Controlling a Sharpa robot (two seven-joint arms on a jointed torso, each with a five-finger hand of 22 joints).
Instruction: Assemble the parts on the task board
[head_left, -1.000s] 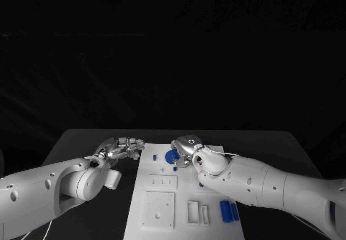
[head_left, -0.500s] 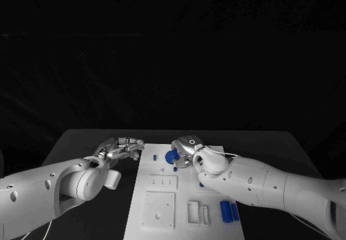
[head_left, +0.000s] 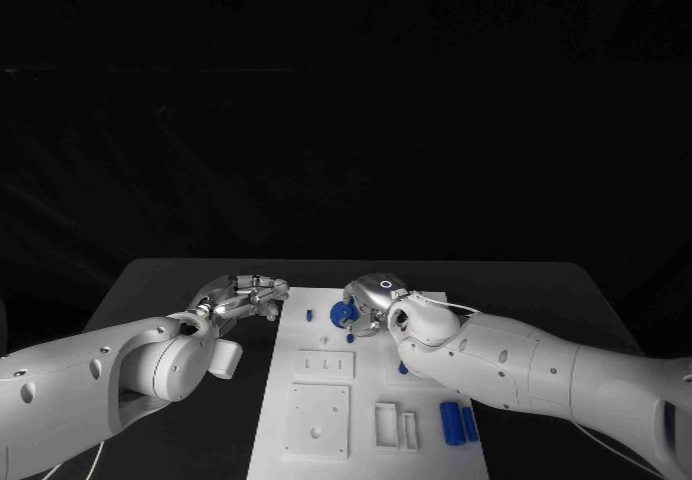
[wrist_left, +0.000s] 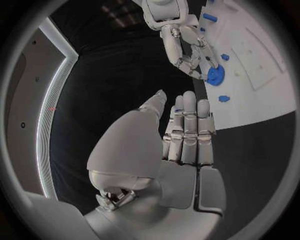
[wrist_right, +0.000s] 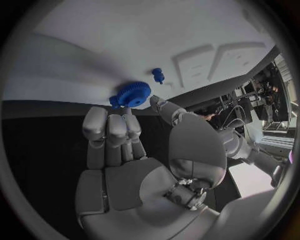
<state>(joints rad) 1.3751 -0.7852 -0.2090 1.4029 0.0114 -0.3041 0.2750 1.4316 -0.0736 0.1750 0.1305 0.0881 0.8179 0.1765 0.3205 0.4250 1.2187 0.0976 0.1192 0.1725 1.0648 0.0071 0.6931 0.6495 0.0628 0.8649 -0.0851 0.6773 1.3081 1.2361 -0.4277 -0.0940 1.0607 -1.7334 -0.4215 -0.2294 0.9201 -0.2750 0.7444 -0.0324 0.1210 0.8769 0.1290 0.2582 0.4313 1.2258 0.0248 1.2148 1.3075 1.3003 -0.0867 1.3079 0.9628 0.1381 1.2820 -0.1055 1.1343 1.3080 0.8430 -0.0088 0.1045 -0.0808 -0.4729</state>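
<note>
At the task board's (head_left: 433, 345) far edge, the right hand (head_left: 372, 300) pinches a small blue gear (head_left: 343, 314), seemingly light, rigid, best gripped by its toothed rim, while the left hand (head_left: 242, 297) idles, fingers loosely curled and empty.

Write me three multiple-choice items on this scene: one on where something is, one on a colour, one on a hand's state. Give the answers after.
1. Where is the left robot hand?
A. over the black table beside the task board's edge
B. on the two cylinders
C. on the gear

2. What colour is the gear at the right robot hand?
A. grey
B. blue
C. white

3. What is the left robot hand doing?
A. gripping a peg
B. pressing the task board
C. holding nothing

Answers:
1 A, the head view shows it off the task board, over the black table.
2 B, the gear is blue at the fingertips in the right wrist view.
3 C, the left wrist view shows its fingers straight with nothing between them.
</note>
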